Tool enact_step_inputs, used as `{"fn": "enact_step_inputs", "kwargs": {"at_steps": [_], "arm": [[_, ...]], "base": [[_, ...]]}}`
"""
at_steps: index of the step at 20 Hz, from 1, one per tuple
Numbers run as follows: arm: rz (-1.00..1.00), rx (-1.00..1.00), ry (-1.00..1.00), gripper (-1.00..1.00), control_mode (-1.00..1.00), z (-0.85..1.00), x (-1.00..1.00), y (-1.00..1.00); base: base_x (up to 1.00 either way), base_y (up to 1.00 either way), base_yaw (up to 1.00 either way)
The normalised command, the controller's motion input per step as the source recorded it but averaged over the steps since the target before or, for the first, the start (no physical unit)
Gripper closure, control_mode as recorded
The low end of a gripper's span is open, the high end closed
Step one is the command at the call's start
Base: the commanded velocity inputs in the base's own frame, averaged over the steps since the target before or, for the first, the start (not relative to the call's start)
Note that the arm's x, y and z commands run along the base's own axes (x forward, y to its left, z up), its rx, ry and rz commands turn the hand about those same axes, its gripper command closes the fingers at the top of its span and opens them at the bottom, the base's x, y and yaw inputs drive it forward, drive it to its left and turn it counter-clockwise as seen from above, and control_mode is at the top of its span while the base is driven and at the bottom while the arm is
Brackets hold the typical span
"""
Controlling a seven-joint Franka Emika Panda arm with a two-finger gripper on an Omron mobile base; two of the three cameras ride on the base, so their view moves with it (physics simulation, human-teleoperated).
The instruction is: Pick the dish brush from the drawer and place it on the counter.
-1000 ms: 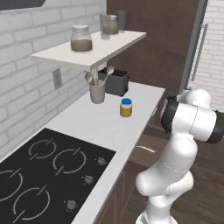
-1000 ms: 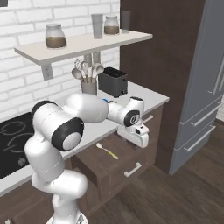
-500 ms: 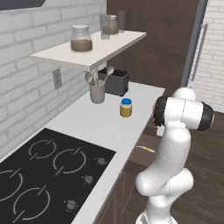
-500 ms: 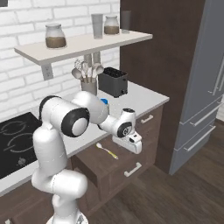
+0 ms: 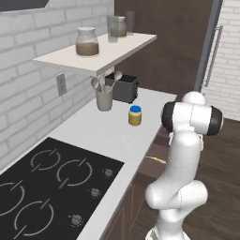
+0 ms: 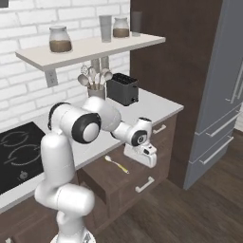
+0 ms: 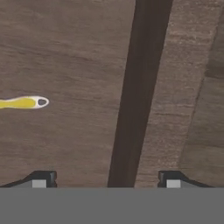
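My gripper hangs wide and empty above the open dark brown wooden drawer, off to one side of the slender yellow-handled dish brush lying on its floor, well below the pale grey-white counter.

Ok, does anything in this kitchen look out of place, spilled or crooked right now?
Nothing looks spilled or damaged. The drawer stands open with the dish brush lying flat inside it, which suits the job. Jars on the shelf stand upright.
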Motion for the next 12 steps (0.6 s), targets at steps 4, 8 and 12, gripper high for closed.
{"fn": "enact_step_inputs", "kwargs": {"at_steps": [4,8,12], "arm": [[0.02,0.0,0.0,-1.0,-1.0,-0.47,-0.38,-0.73],[0.0,0.0,0.0,-1.0,-1.0,-0.69,-0.61,-0.88],[0.03,0.0,-0.05,-1.0,-1.0,-0.87,-0.71,-0.84]], "base": [[0.0,0.0,0.0],[0.0,0.0,0.0],[0.0,0.0,0.0]]}}
